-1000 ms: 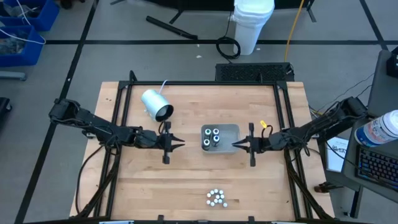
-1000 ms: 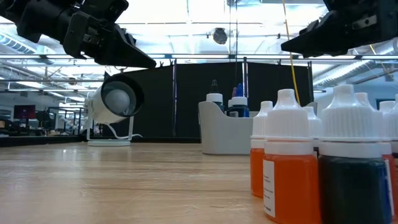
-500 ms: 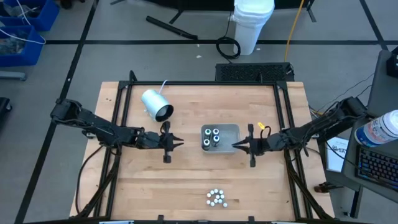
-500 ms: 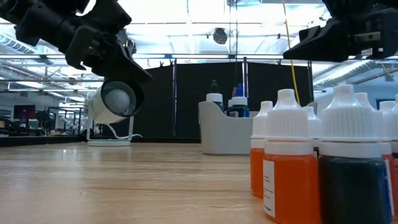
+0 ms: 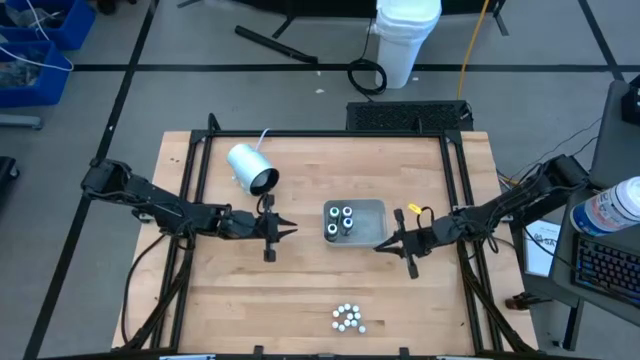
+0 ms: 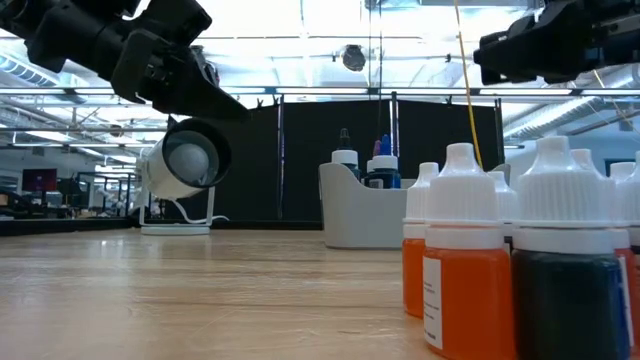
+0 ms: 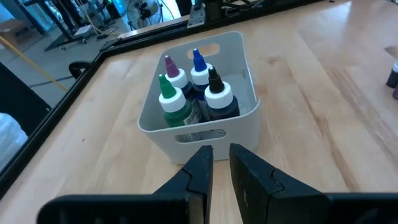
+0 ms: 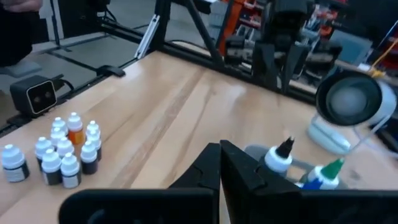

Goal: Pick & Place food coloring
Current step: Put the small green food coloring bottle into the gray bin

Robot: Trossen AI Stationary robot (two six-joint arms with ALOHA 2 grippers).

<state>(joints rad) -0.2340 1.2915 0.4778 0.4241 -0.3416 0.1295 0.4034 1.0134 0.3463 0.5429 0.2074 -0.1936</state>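
High view shows the wooden bench (image 5: 300, 290) with a grey tray (image 5: 353, 222) near its middle and a white cylinder (image 5: 250, 168) lying toward the far left. Four food coloring bottles stand in the tray (image 7: 193, 93), packed together at one end, their tips green, purple, blue and black in the left wrist view. A second cluster of food coloring bottles (image 5: 347, 318) stands on the bare wood at the near edge, well apart from the tray; in the low view these fill the right foreground, one orange (image 6: 462, 270) and one dark (image 6: 568, 282). The left gripper (image 5: 283, 229) hangs above the bench just left of the tray, its fingers (image 7: 198, 171) nearly together with a narrow gap and nothing between them. The right gripper (image 5: 384, 244) hangs beside the tray's near right corner, angled toward it, its fingers (image 8: 208, 163) pressed together and holding nothing. Neither gripper touches a bottle.
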